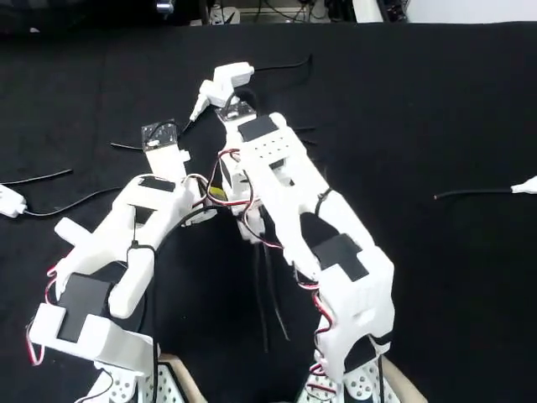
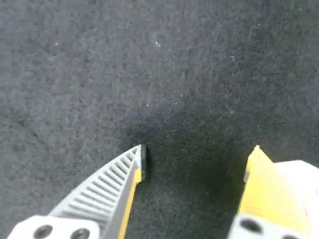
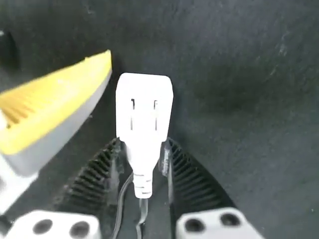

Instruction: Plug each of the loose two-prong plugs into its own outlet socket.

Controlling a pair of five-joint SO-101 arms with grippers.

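My right claw (image 3: 142,149) is closed narrow on the outlet socket (image 3: 144,104). Its two black ribbed fingers (image 3: 192,174) pinch the socket's slim neck from both sides. That is just where the black cord (image 3: 119,209) leaves the neck and runs back between them. The socket's broad white head stands out past my fingertips, and its face with the two thin slots is turned toward my wrist camera. A yellow and grey wedge (image 3: 55,109) sits just beside that head, off one side of this claw. I cannot tell whether it touches the socket, but it belongs to my left claw. Under and beyond the claw lies the black cloth (image 3: 249,74).

My left claw (image 2: 199,149) is spread wide and holds nothing. Its fingers (image 2: 112,181) are one grey ribbed one with a yellow edge and one yellow one. Bare cloth shows in the gap between them and ahead of their tips.

From the high view, my right claw and the socket sit about level with my left claw and a little to its right, the two claws near each other. My right arm (image 1: 294,193) and left arm (image 1: 126,243) lean in toward one another.

A near cord end (image 1: 10,200), white on a black lead, lies on the cloth well off to the left of my left claw. A far cord end (image 1: 527,185), also white, lies well off to the right of my right claw. Both are too small for me to tell plug from socket.
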